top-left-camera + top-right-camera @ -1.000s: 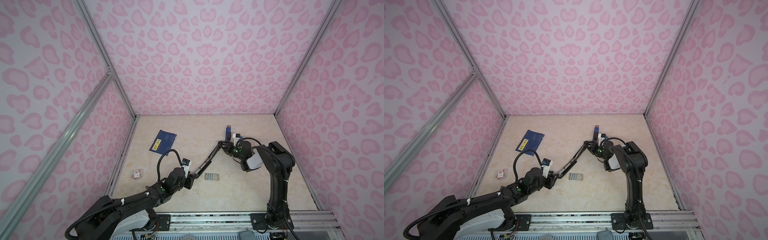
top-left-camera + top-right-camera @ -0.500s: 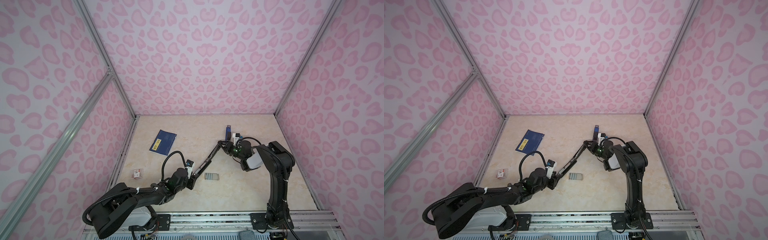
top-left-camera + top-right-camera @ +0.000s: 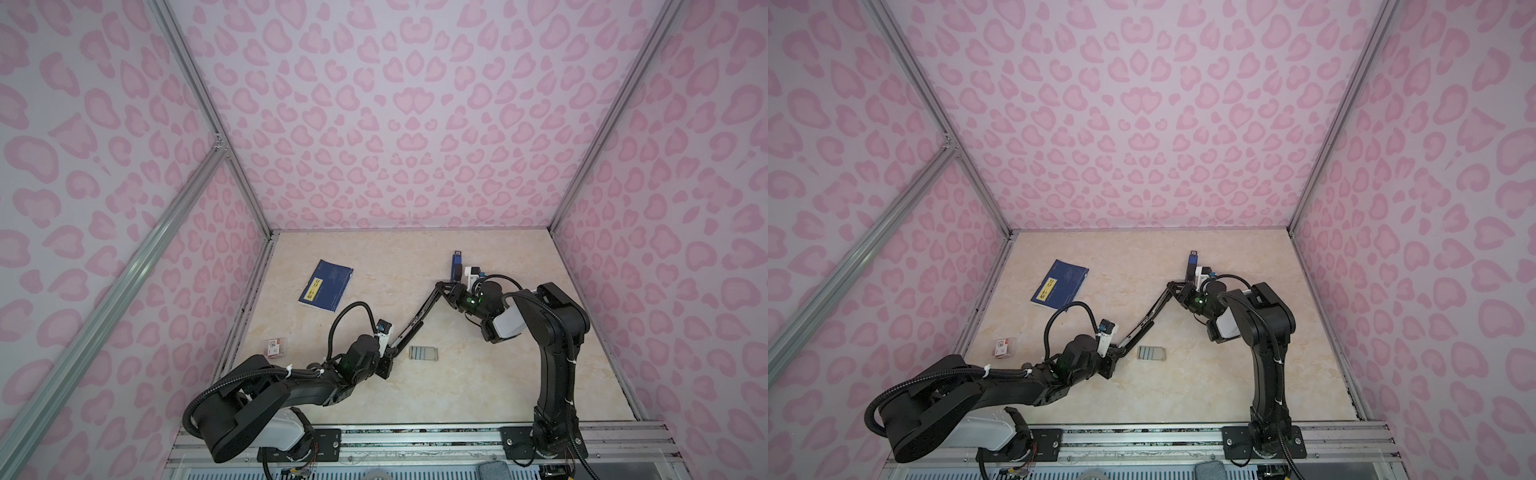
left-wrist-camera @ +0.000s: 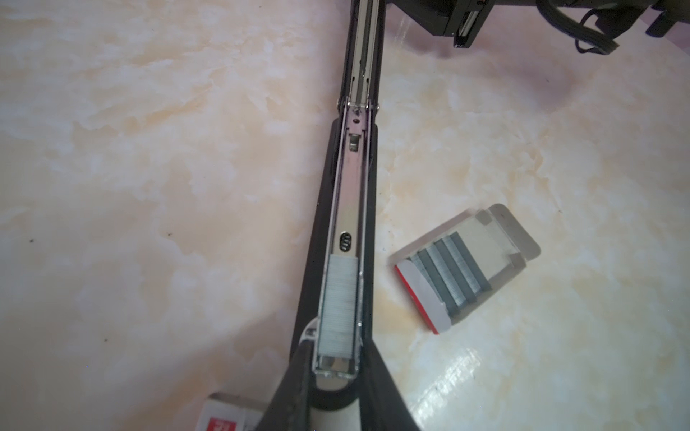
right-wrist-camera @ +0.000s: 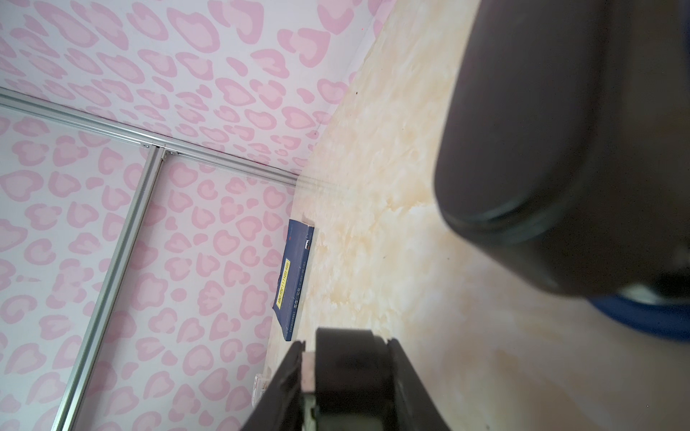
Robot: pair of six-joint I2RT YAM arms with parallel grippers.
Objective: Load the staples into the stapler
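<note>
The black stapler (image 3: 419, 316) (image 3: 1148, 318) is folded wide open and spans the gap between my two grippers. My left gripper (image 3: 386, 360) (image 4: 338, 354) is shut on the near tip of its metal magazine (image 4: 351, 194). One strip of staples (image 4: 338, 302) lies in the channel just ahead of the fingers. More staples (image 4: 453, 272) sit in an open cardboard tray (image 3: 423, 353) beside the stapler. My right gripper (image 3: 451, 291) (image 5: 345, 354) is shut on the stapler's black far end (image 5: 351, 369). A black-and-blue part (image 3: 456, 266) rises just past it.
A blue booklet (image 3: 326, 285) (image 5: 295, 280) lies at the back left of the marble table. A small red-and-white box (image 3: 276, 347) (image 4: 224, 416) sits near the left wall. Pink patterned walls close in on three sides.
My left arm has dropped lower over the table, and its jaws have closed in on the tip of the magazine. The right arm and the stapler have stayed put.
</note>
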